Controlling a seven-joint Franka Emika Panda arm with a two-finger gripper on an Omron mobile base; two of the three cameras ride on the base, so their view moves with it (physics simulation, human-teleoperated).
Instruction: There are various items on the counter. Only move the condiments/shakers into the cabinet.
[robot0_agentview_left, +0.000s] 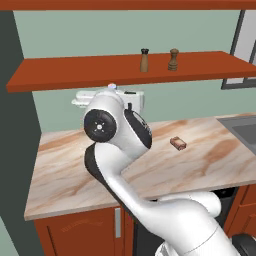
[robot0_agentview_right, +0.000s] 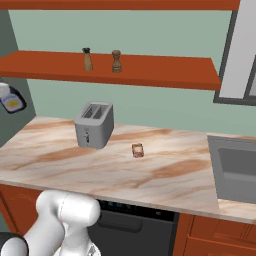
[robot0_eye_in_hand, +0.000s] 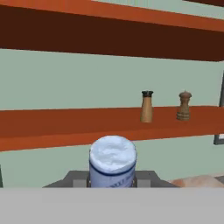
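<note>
In the hand view a pale container stands close before the camera, bluish-white cap up, with my gripper (robot0_eye_in_hand: 113, 181) shut on it. From the right base view only part of my wrist shows at the far left edge, well above the counter (robot0_agentview_right: 75, 165) and below the cabinet (robot0_agentview_right: 160, 72). On that cabinet shelf stand the light-wood shaker (robot0_agentview_left: 144, 60) (robot0_eye_in_hand: 147, 106) and, to its right, the brown mill (robot0_agentview_left: 173, 59) (robot0_eye_in_hand: 183, 106), both upright. The container is left of them and lower than the shelf board.
A grey toaster (robot0_agentview_right: 94, 125) stands at the back of the counter, partly behind my arm in the left base view. A small orange-brown block (robot0_agentview_right: 137, 150) lies mid-counter. A sink (robot0_agentview_right: 235, 167) is at the right end. A second shelf board runs above the cabinet.
</note>
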